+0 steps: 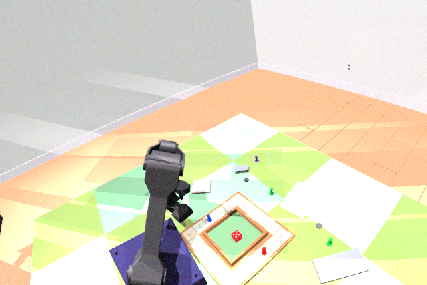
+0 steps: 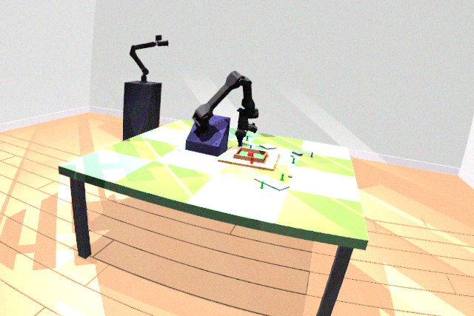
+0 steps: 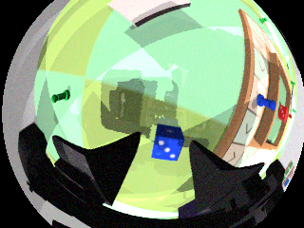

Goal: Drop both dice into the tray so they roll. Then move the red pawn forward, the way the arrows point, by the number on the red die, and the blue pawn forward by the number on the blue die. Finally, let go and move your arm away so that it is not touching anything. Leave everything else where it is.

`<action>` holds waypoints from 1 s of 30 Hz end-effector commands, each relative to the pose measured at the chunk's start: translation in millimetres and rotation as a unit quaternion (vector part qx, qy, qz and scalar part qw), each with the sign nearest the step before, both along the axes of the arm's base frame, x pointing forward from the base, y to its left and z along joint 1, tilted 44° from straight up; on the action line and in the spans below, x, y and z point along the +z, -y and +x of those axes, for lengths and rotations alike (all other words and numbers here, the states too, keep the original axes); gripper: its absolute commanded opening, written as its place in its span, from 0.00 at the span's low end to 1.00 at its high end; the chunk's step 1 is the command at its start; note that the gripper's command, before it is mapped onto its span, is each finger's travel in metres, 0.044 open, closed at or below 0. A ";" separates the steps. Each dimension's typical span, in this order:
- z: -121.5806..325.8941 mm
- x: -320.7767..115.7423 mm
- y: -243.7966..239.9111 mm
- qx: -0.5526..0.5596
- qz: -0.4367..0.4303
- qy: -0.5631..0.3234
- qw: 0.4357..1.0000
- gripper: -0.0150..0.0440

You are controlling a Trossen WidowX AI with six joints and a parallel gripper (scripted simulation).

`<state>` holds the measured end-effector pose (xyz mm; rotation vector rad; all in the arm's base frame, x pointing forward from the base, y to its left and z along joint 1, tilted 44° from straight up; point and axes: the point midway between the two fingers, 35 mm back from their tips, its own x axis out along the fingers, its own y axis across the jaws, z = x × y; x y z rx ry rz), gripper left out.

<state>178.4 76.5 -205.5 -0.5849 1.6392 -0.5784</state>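
In the tray (image 1: pixel 213 247) (image 2: pixel 261 160) (image 3: pixel 272 71), the red die (image 1: pixel 236 235) (image 2: pixel 250 154) (image 3: pixel 283 114) lies; the blue die (image 3: pixel 167 142) awaits between the claw's (image 1: pixel 184 200) (image 2: pixel 240 144) (image 3: pixel 166 142) parted fingers, pawn moves apparently left.

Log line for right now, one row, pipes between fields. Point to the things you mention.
end effector (image 1: pixel 186 199) (image 2: pixel 240 145) (image 3: pixel 166 142): open, around blue die (image 3: pixel 167 143) | red die (image 1: pixel 236 235) (image 2: pixel 250 154) (image 3: pixel 283 113): in tray (image 1: pixel 231 263) (image 2: pixel 249 159) (image 3: pixel 264 124) | blue die: outside tray | next: likely grasp blue die

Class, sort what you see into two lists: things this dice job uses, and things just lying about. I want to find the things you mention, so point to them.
Job:
- red die (image 1: pixel 236 235) (image 3: pixel 283 114)
- blue die (image 3: pixel 167 142)
- tray (image 1: pixel 231 262)
- red pawn (image 1: pixel 263 251)
- blue pawn (image 1: pixel 209 218) (image 3: pixel 266 102)

Lying about:
- green pawns (image 1: pixel 329 241) (image 3: pixel 61 96)
- purple pawn (image 1: pixel 256 159)
- dark discs (image 1: pixel 319 225)
- flat pale slab (image 1: pixel 340 265)
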 end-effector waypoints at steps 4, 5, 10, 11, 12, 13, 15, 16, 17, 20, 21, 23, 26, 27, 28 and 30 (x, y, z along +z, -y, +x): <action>-0.4 -0.5 1.7 0.002 -0.001 0.000 1.000 0.45; -0.4 -0.5 1.7 0.002 -0.001 0.000 1.000 0.44; -0.4 -0.5 1.7 0.002 -0.001 0.000 1.000 0.39; -0.4 -0.5 1.7 0.002 -0.001 0.000 1.000 0.37; -0.4 -0.5 1.7 0.002 -0.001 0.000 1.000 0.33; 0.1 0.2 0.8 0.002 -0.001 0.000 1.000 0.29; 3.5 6.1 -6.7 0.003 0.000 0.000 1.000 0.25; 6.0 10.9 -12.6 0.003 0.000 0.000 1.000 0.25; 8.3 15.9 -18.6 0.003 0.000 0.000 1.000 0.25; 14.2 32.3 -36.1 0.003 0.001 0.000 1.000 0.25; 15.8 38.1 -41.9 0.003 0.001 0.000 1.000 0.25; 18.5 50.4 -53.3 0.003 0.001 0.000 1.000 0.25; 21.1 70.1 -69.9 0.003 0.001 0.000 1.000 0.25; 21.6 77.0 -75.2 0.003 0.001 0.000 1.000 0.25; 21.8 82.6 -79.4 0.003 0.001 0.000 1.000 0.25; 22.0 87.2 -82.7 0.002 0.001 0.000 1.000 0.25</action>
